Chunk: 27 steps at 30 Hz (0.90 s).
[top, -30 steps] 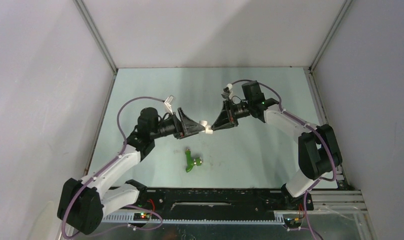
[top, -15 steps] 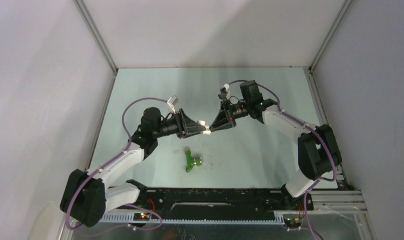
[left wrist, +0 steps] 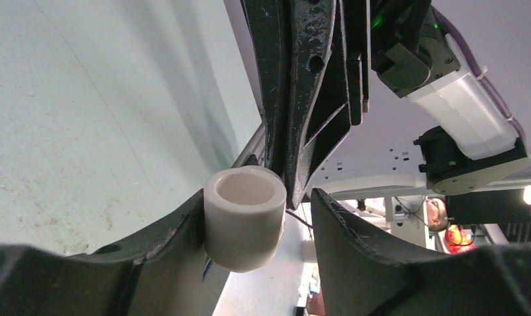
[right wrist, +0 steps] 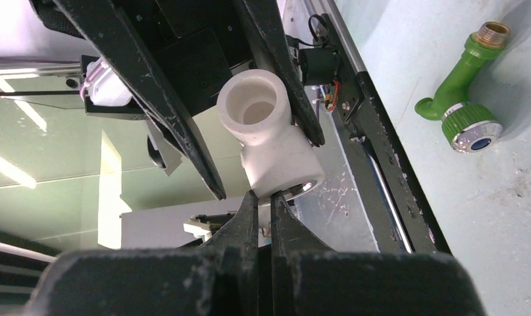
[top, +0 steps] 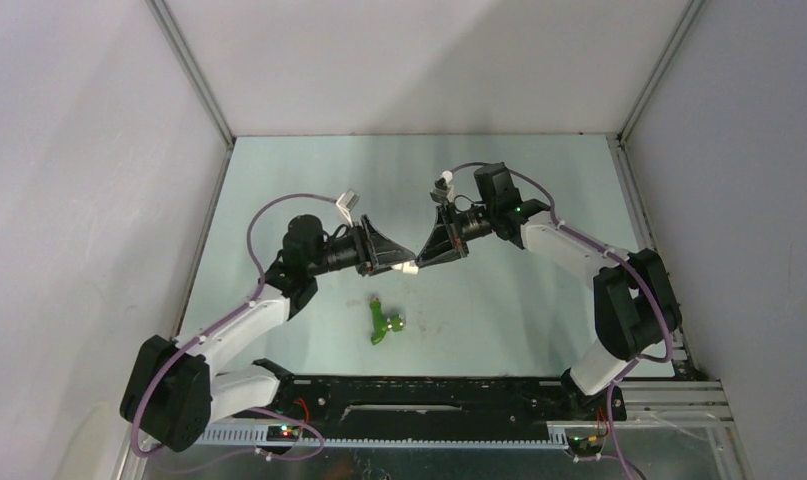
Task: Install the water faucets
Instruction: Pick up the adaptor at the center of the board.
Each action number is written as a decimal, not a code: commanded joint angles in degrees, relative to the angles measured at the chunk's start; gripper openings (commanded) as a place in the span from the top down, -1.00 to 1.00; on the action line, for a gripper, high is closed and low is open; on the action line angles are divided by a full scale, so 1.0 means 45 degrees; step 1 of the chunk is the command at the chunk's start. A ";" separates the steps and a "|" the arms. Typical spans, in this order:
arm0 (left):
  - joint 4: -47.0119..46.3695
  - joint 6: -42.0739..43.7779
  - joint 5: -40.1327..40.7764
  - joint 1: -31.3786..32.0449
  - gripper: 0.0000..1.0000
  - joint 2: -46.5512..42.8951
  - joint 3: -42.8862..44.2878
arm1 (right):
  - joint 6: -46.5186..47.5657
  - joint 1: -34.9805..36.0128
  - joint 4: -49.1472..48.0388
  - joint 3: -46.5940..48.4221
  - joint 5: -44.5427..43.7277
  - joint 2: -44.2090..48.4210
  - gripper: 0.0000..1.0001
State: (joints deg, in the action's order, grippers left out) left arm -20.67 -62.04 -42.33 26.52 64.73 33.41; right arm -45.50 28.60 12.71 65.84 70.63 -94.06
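Left pincer [left wrist: 257, 197] half-open around fitting [left wrist: 241, 227]

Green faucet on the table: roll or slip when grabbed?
Green faucet probably won't roll far: its angled shape and wide knob both rest on the table. Looks like rigid plastic, likely light. Smooth round body may slip in a pinch.

On pale green table [top: 309, 180], near side, centre: bright green plastic water faucet [top: 381, 323] lying flat on side; curved spout, brass threaded end, round green knob with chrome ring, blue centre cap
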 commanded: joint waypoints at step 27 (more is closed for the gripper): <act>1.0111 0.4309 0.5271 -0.0979 1.00 -0.1990 0.0707 | 0.2212 -0.0864 0.3024 0.0426 -0.2556 0.0507 -0.86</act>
State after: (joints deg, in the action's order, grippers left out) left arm 6.42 -50.39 -28.88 23.66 58.30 34.28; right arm -39.53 25.41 21.15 65.95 62.92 -93.84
